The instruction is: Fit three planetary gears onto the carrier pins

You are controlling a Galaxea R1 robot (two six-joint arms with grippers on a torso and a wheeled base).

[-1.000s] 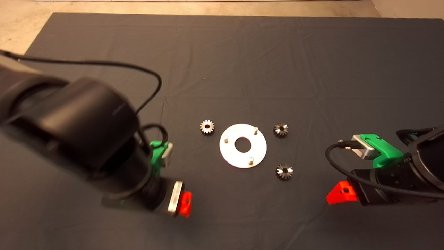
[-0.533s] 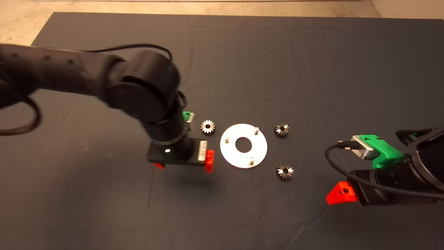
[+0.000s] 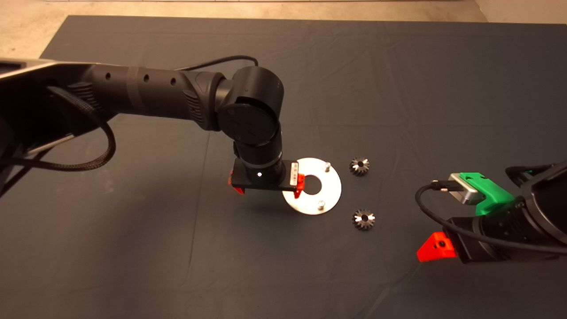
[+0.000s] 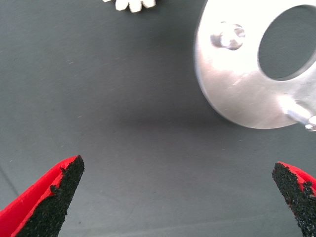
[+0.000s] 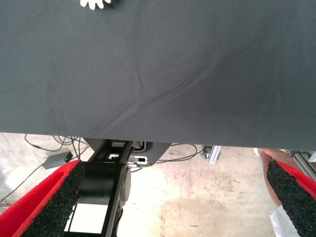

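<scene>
Dark mat mostly bare. Silver disc with carrier pins sits centre; two planetary gears just right. Left tool, fingers spread, hovers at disc's left edge, hiding the third gear. Right tool parked lower right, released.

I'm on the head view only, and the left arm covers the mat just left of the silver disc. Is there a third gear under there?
Observer: Yes. The left wrist view shows the third gear lying on the mat, apart from the disc.
Operator: Is the pin on that side of the disc free?
Observer: Yes, the pin stands bare, with no gear on it.
Operator: Is either gripper carrying anything?
Observer: No. The left gripper is open with only mat between its fingers, and the right gripper is open and empty near the mat's edge.
</scene>
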